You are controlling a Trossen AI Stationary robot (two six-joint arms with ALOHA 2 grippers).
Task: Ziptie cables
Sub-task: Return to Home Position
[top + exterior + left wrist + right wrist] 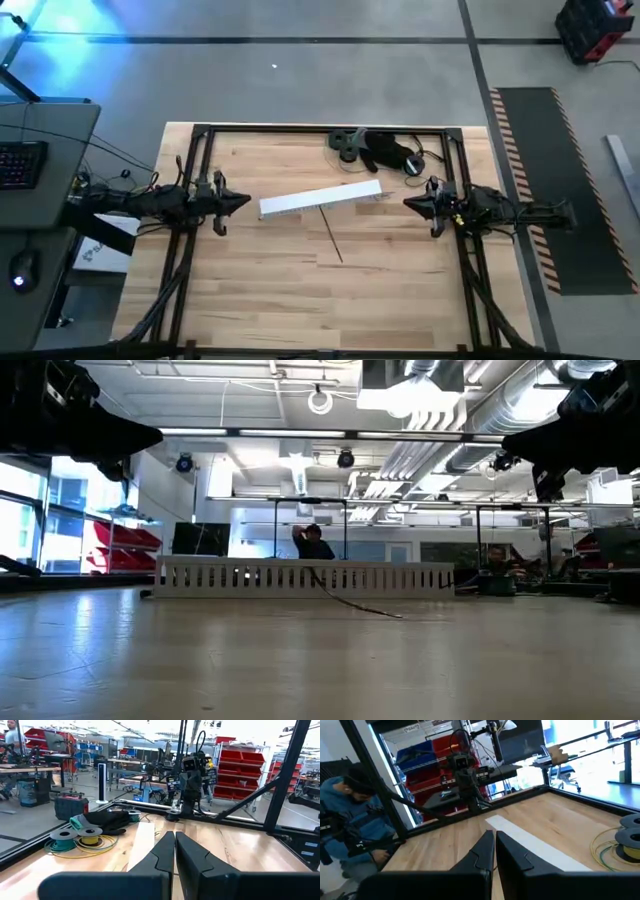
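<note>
A thin dark bundle of cables lies on the wooden table near its middle. Its far end reaches the white comb-toothed rail, which lies slantwise across the table's middle; the low view shows the cables running from the rail toward the near edge. My left gripper hovers shut left of the rail, its fingertips pointing toward the rail. My right gripper hovers shut right of the rail, pointing back at it. Both stand well above the table.
Wire spools and a black glove lie at the far edge, also seen in the left wrist view. A black frame borders the table. A person sits beyond the table's left side.
</note>
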